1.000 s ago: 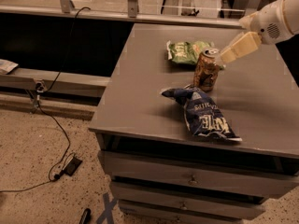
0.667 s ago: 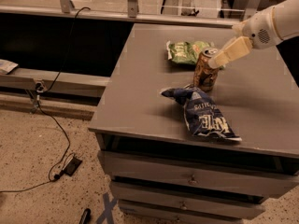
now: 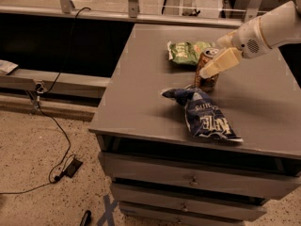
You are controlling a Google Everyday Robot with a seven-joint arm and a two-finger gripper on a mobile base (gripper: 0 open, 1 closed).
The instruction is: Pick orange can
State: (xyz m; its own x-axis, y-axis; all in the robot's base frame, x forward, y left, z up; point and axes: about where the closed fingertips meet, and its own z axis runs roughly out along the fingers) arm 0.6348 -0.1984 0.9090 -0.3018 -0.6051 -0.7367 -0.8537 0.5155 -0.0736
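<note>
The orange can [image 3: 208, 82] stands upright on the grey table [image 3: 136, 84], between the green chip bag [image 3: 185, 52] behind it and the dark blue chip bag [image 3: 205, 114] in front of it. My gripper [image 3: 206, 72] reaches in from the upper right on a white arm [image 3: 263, 32]. Its cream tip lies across the upper front of the can and hides part of it. The can's silver top shows just above the tip.
The table has drawers [image 3: 190, 179] below its front edge. A dark rail and ledge [image 3: 56, 79] run along the left. A black cable [image 3: 56, 140] and a small dark object [image 3: 73, 166] lie on the speckled floor.
My gripper has moved down and to the left, from beside the can's upper right to across the can's front. The can and both bags have not moved.
</note>
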